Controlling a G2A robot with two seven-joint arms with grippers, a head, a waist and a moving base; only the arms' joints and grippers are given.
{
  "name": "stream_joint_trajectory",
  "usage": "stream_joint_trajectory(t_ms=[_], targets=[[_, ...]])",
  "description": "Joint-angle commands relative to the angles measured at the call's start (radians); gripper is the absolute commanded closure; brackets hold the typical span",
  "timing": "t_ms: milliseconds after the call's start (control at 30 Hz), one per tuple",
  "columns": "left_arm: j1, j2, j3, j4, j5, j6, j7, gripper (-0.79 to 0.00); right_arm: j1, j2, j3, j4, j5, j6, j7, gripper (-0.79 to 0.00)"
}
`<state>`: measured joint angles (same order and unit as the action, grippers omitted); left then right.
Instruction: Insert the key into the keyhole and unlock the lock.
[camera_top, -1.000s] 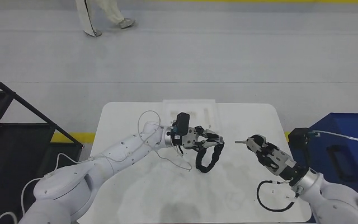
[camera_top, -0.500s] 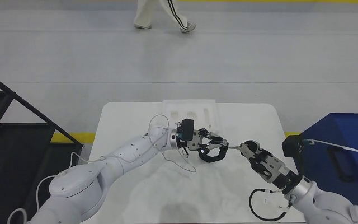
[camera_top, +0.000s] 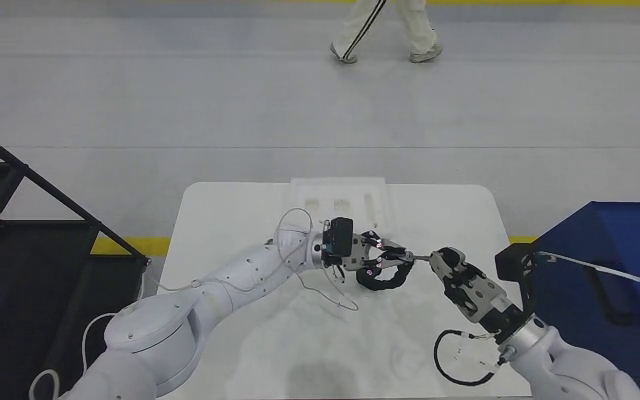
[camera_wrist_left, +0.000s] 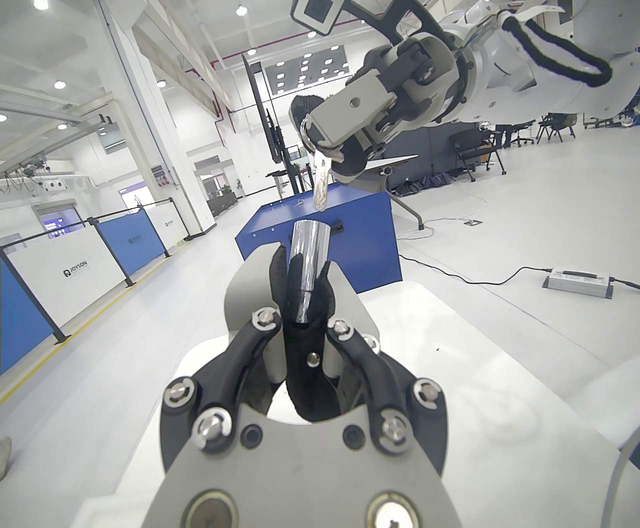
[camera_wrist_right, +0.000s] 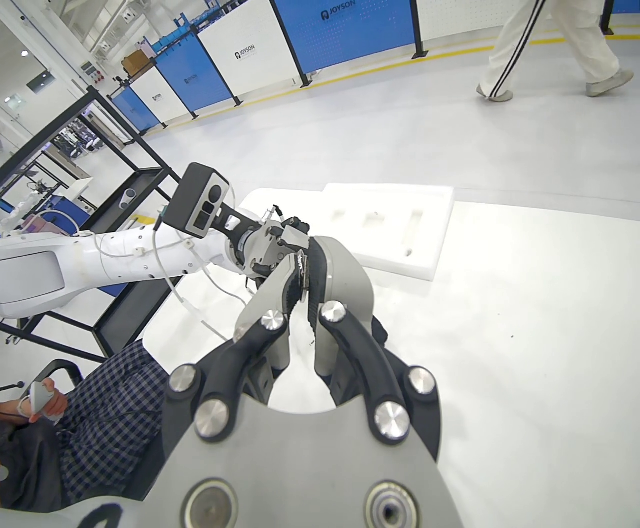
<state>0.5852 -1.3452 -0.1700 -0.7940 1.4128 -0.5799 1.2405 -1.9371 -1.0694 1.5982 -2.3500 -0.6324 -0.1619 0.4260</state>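
The right hand, pinching the key, held its tip just short of the chrome lock barrel (axes nearly in line), which the left hand gripped tight.

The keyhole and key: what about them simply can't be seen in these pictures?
Keyhole: left wrist view, the chrome lock cylinder turns its end face away from the camera.
Head of the key: left wrist view, mostly buried between the right arm's jaws.
Its blade: right wrist view, covered by those jaws.
Key tip meeting the cylinder: top view, too small to tell.
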Motion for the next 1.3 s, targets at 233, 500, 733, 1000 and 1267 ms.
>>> stream_joint_trajectory(t_ms=[233, 500, 733, 1000, 1267], targets=[[0.002, -0.01, 0.0, 0.013, 0.001, 0.01, 0.01, 0.0, 0.002, -0.002, -0.006, 0.0, -0.011, 0.032, 0.001, 0.0], [0.001, -0.014, 0.0, 0.028, -0.008, 0.014, 0.014, 0.0, 0.01, -0.004, -0.014, 0.0, -0.018, 0.036, 0.012, 0.0], [0.0, -0.016, 0.0, 0.035, -0.009, 0.01, 0.01, 0.0, 0.021, -0.004, -0.019, 0.0, -0.014, 0.046, 0.03, 0.0], [0.0, -0.019, 0.0, 0.036, -0.005, 0.004, 0.003, 0.0, 0.03, -0.006, -0.021, 0.0, -0.019, 0.063, 0.04, 0.0], [0.002, -0.023, 0.0, 0.039, -0.011, -0.005, -0.005, 0.0, 0.036, -0.007, -0.026, 0.001, -0.02, 0.073, 0.05, 0.0]])
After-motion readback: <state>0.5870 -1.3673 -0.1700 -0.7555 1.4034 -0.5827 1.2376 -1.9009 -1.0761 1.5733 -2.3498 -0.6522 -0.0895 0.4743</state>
